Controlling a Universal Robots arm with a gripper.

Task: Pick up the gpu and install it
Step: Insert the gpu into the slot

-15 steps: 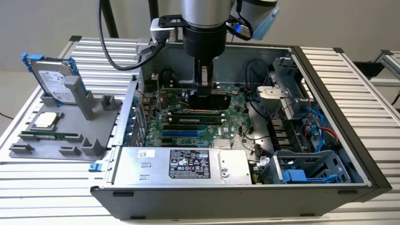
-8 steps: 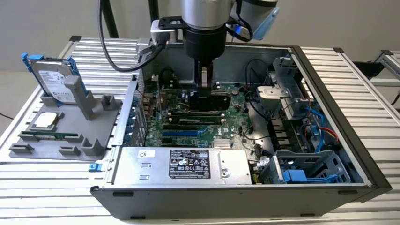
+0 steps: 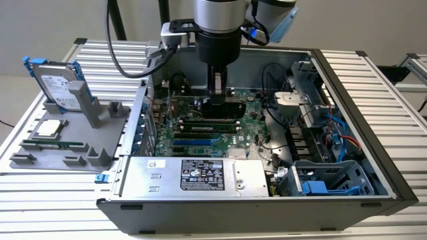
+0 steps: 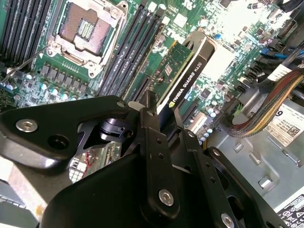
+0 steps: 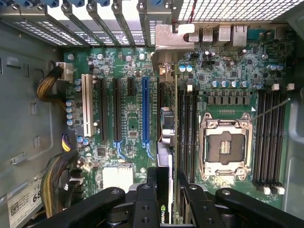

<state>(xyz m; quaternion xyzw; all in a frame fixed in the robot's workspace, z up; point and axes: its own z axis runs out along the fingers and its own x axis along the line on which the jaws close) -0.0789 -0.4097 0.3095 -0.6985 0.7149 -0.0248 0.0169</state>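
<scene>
Clamped on the top edge of the gpu (image 4: pixel 183 78), the claw (image 3: pixel 219 102) reaches down into the open computer case (image 3: pixel 347 75), which lies on its side on the slatted table (image 3: pixel 40 200). In the exterior view the arm (image 3: pixel 217 30) comes in from above and stands close to vertical, its wrist straight over the middle of the motherboard (image 3: pixel 250 125). The card hangs edge-down from the claw, its long side running along the expansion slots. In the second wrist view its black cooler face and green board stand upright just beside the memory slots (image 4: pixel 137 42). In the first wrist view the card sits edge-on, between the blue slot (image 5: pixel 145 114) and the memory slots, with its silver bracket (image 5: pixel 168 38) up against the rear slot openings of the case. I judge the work to be in the install step: the card is picked up and brought over or into a slot, though I cannot tell whether its lower edge is already seated. Seating would call for a straight downward press with the card kept square to the slot and the bracket lined up with its opening. Outside the case, a hard drive (image 3: pixel 57 85) stands in a grey holder (image 3: pixel 40 160).
</scene>
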